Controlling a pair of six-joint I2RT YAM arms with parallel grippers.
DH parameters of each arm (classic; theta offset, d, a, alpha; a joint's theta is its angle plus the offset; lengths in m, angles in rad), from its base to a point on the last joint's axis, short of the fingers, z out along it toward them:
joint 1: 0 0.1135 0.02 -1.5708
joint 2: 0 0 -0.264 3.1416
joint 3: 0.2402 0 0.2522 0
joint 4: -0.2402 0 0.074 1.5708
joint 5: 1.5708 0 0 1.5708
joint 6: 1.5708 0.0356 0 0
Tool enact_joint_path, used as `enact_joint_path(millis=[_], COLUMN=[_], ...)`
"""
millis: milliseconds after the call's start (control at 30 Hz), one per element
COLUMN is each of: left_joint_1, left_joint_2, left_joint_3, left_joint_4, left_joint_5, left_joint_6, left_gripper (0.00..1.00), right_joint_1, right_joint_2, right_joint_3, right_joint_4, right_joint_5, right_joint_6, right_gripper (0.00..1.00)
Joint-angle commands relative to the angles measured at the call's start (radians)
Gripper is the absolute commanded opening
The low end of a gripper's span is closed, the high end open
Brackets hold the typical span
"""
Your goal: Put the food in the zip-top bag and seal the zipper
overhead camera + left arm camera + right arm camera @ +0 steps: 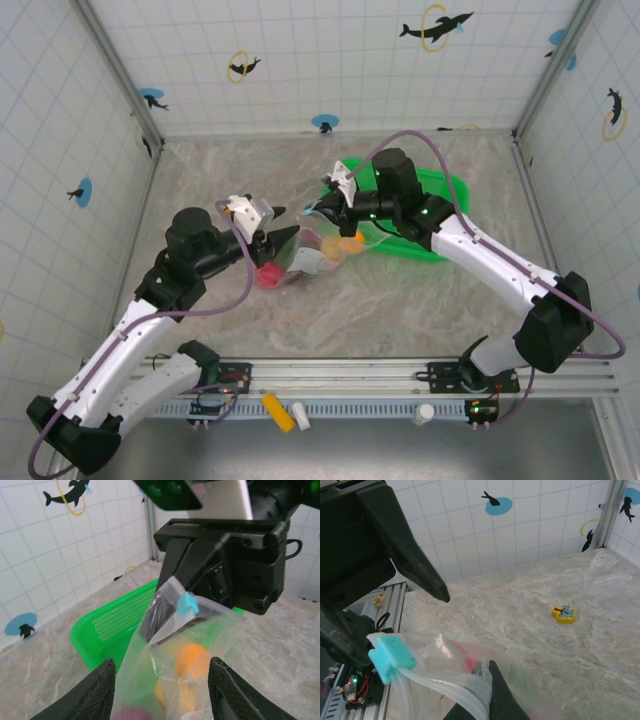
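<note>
Left fingers: my left gripper (161,662) is spread wide with nothing pinched, and the bag's body sits in the gap between the two fingers.
Right fingers: my right gripper (325,208) is clamped down on the top edge of the zip-top bag (150,680), holding it up just ahead of the left fingertips.
Zipper: the zipper (445,682) runs out sideways from the right fingers, and its bluish-green end (392,657) is just beside the pinch. Honestly can't tell if the strip is pressed closed.
Food in the bag: an orange piece (192,660) sits between my left fingers, with a yellow piece (165,692) below it and a purple piece (130,715) down by the left finger.
Red piece (268,275): just under the left fingers at the bag's low end; can't tell whether it's inside.
Green basket (110,630): behind the bag, past the left finger.
Yellow-blue trinket (564,613): on the table (530,645), well apart from the right fingers.
</note>
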Motion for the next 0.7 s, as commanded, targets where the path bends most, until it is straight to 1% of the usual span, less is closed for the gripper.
enact_joint_path(millis=[0,67,133,333,467,667], left_joint_1=[-0.012,-0.015,-0.018,-0.02,-0.021,-0.021], left_joint_2=[0.012,0.008,0.005,0.014,0.023,0.054], left_joint_3=[-0.006,-0.019,-0.036,-0.038,-0.036,-0.031], left_joint_4=[0.05,0.061,0.078,0.127,0.165,0.181], left_joint_5=[0.084,0.062,0.051,-0.004,-0.006,0.042], left_joint_6=[0.015,0.021,0.034,0.053,0.076,0.124], left_gripper=[0.48,0.47,0.44,0.38,0.35,0.32], right_joint_1=[0.004,0.004,0.005,0.006,0.006,0.006], right_joint_2=[-0.026,-0.024,-0.022,-0.019,-0.017,-0.018], right_joint_3=[0.003,0.007,0.006,0.01,0.01,0.01], right_joint_4=[0.029,0.029,0.036,0.046,0.047,0.055], right_joint_5=[0.027,0.025,0.019,0.0,-0.01,-0.015], right_joint_6=[0.03,0.036,0.044,0.063,0.069,0.08], right_gripper=[0.0,0.0,0.0,0.0,0.0,0.0])
